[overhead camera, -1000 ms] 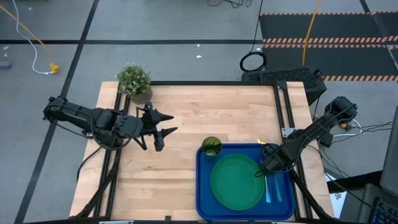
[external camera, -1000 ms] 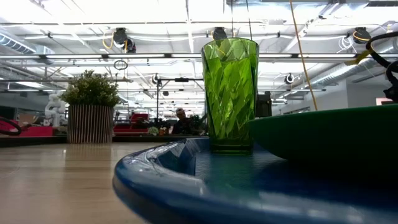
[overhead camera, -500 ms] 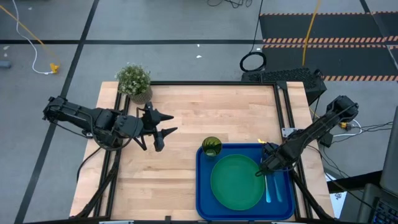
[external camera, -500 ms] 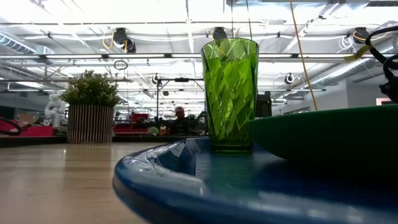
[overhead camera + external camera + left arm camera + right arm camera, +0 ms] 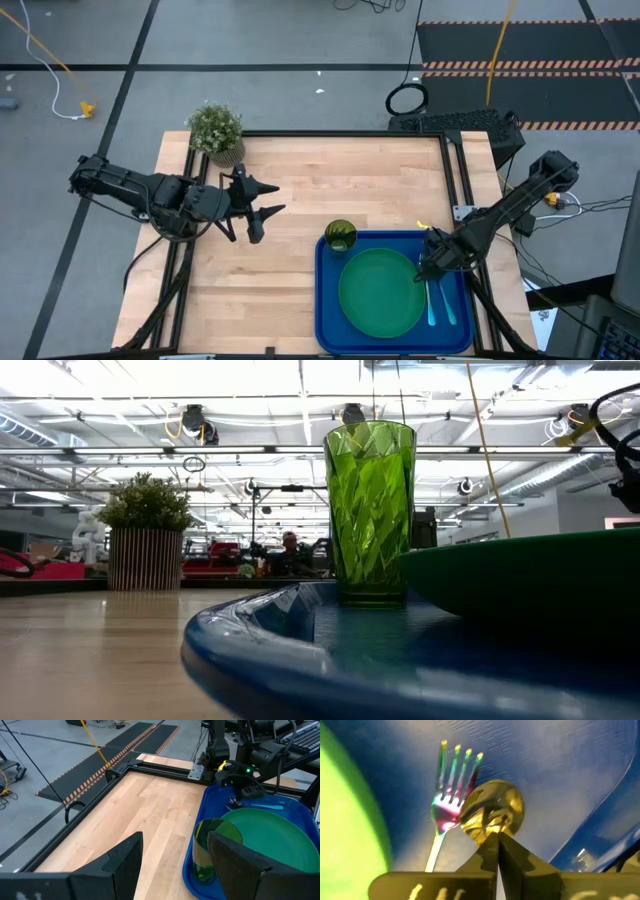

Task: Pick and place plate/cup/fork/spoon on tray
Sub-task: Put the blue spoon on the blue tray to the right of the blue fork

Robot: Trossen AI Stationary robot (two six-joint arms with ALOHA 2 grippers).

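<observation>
The blue tray (image 5: 322, 290) lies at the table's near right. On it rest the green plate (image 5: 380, 293), the yellow-green cup (image 5: 340, 236) upright at its far left corner, and the fork (image 5: 451, 795) and spoon (image 5: 492, 812) side by side right of the plate. Their blue handles (image 5: 440, 303) point toward the near edge. My right gripper (image 5: 430, 266) is shut just behind the spoon's bowl. My left gripper (image 5: 262, 212) hangs open and empty over the table's left half. My right gripper has its shut fingertips (image 5: 496, 842) at the spoon's neck, right behind the dark bowl (image 5: 492, 812), coming from above. The fingers hide the place of contact. The bowl sits beside the fork's head, and the spoon's handle (image 5: 447, 305) lies along the tray floor.
A potted plant (image 5: 215, 130) stands at the table's far left corner. Bare wood lies between the left gripper and the tray. The tray's raised rim (image 5: 300, 650) and the cup (image 5: 370, 510) stand close in the low view.
The upper part of my right arm has risen a little and shifted slightly toward the table's right. Its gripper stays over the fork and spoon, and the utensils lie as before.
</observation>
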